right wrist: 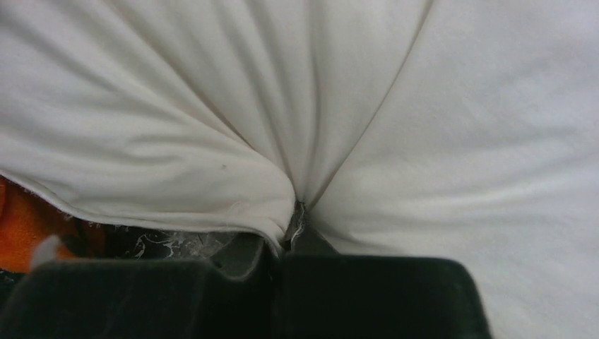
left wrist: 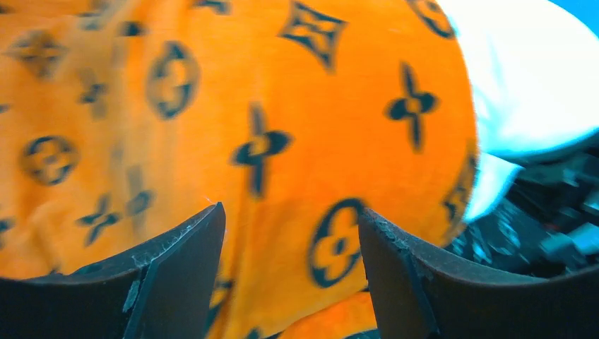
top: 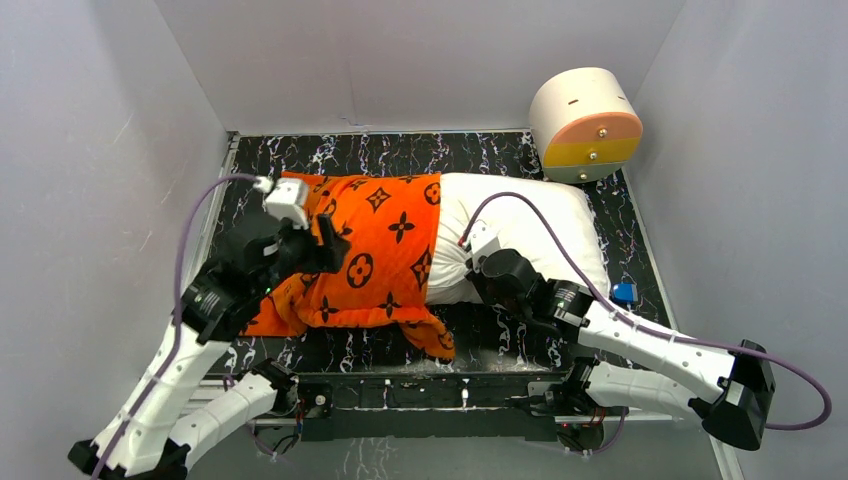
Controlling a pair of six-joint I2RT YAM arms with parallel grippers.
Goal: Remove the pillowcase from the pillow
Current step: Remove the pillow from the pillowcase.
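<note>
The right end effector [right wrist: 286,248] pinches the near edge of the pillow [top: 530,225]. The left end effector [left wrist: 291,229] stands wide over the pillowcase [top: 375,250] covering the pillow's left half.

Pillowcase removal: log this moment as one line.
pillowcase: covers left half | pillow: right half bare | left gripper: open over pillowcase | right gripper: shut on pillow edge

I work in a lab test booth, not a home; plain pale panels [top: 90,150] box me in on three sides; the table [top: 400,155] wears a black marbled sheet; a dark mounting rail [top: 430,395] runs along its near edge; purple cables [top: 185,245] loop off my wrists.
</note>
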